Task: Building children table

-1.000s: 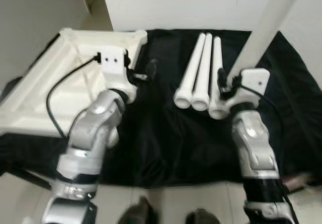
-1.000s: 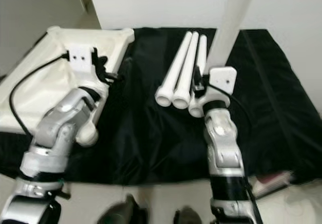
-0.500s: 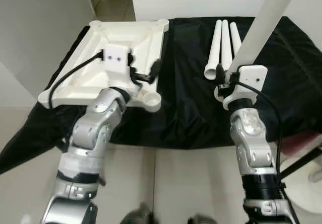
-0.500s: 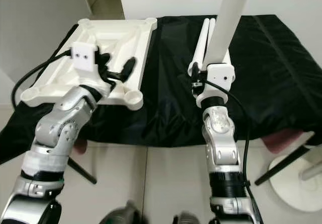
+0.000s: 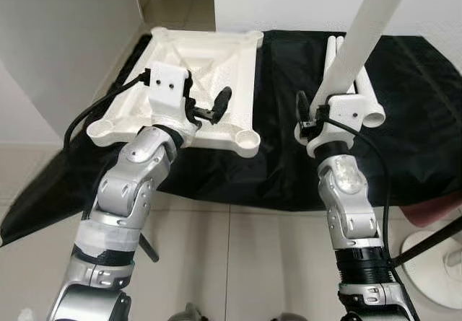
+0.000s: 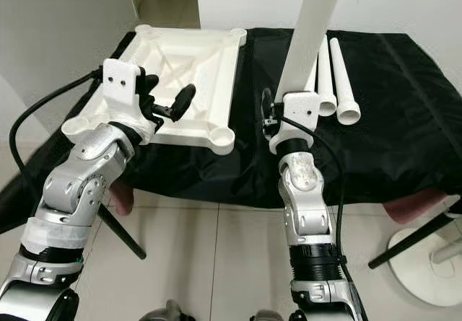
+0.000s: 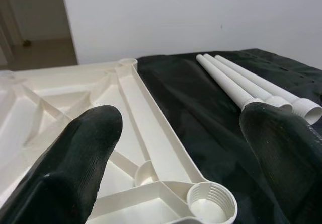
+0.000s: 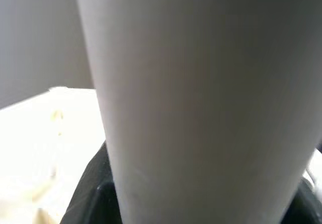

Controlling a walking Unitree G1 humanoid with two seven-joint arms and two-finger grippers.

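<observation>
right gripper (image 5: 312, 115) clamps upright white leg (image 5: 364, 29), right of the upturned tabletop (image 5: 195, 68) | left gripper (image 5: 209, 108) spread wide over tabletop's near edge | spare legs (image 6: 336, 83) on black cloth (image 6: 404, 104)

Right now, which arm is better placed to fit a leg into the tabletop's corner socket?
Probably the right: the right pincer holds a white leg upright, while the left pincer hovers open over the upturned tabletop, holding nothing.

Two jointed silver arms carry white wrist blocks, looped black cables and black-fingered hands.
</observation>
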